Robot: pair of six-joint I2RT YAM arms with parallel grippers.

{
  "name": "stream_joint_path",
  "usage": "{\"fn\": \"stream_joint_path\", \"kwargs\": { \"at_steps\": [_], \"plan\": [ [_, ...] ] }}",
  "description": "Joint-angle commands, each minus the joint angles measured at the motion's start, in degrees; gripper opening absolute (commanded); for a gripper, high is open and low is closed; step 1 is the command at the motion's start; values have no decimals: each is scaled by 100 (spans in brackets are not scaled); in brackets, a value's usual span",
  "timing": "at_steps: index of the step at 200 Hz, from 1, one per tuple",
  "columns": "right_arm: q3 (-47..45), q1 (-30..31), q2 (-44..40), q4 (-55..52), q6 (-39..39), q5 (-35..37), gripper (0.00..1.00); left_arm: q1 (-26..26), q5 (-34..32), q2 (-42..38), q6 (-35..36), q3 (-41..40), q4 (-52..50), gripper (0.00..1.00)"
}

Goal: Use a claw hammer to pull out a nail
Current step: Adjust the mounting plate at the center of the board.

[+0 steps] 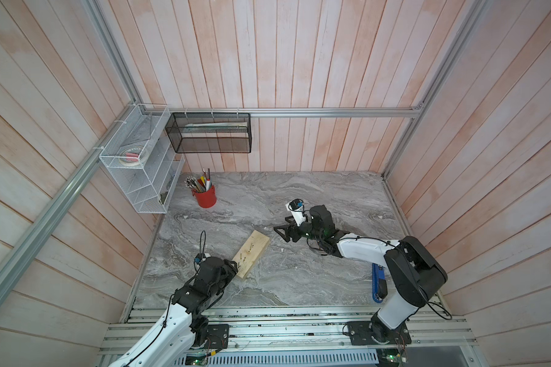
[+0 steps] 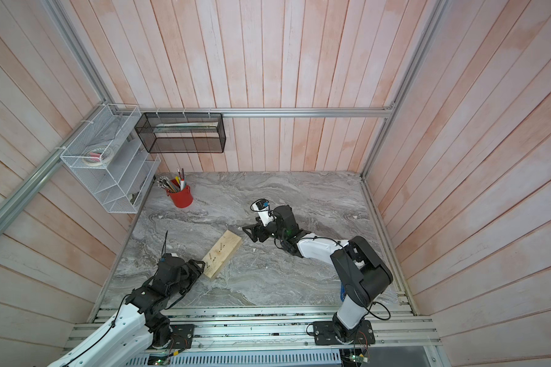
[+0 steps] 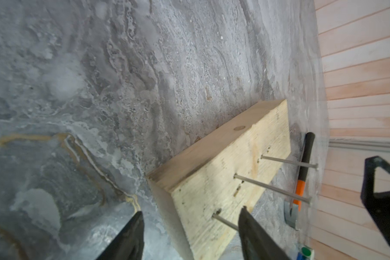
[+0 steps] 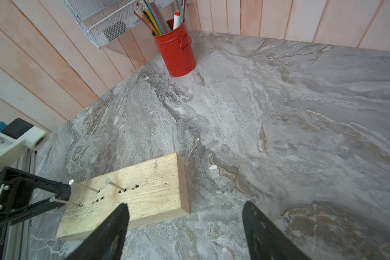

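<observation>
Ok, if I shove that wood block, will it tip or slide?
Probably slides: the wood block lies on its broad face on the smooth tabletop. Likely stiff, unbending lumber. Its three protruding nails could snag the left pincer.

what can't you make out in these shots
Hammer: seen only in the left wrist view, with nails crossing it; not findable in either top view.
Blue thing: both top views, mostly behind the right arm.
Nearest nail: left wrist view, head behind a left gripper finger; contact unclear.
White basket contents: top views, too small, behind mesh.
</observation>
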Motion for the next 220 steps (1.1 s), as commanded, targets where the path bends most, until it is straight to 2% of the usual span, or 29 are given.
{"fn": "stream_joint_path", "kwargs": {
  "at_steps": [1, 61, 97, 179, 220],
  "plan": [
    [371, 49, 420, -344, -125, -382, 79, -24, 43, 320, -143, -143, 730, 63],
    [947, 47, 1213, -611, -104, -624, 71, 92, 45, 1022, 105, -219, 1785, 48],
    [945, 24, 1301, -850, -112, -540, 68, 313, 385, 1654, 348, -272, 2846, 40],
    [254, -390, 882, -962, 132, -54, 68, 645, 1237, 3783, 923, 357, 4721, 40],
    [60, -520, 818, -858, 339, -109, 63, 678, 1424, 4551, 1344, 1041, 4953, 40]
  ]
}}
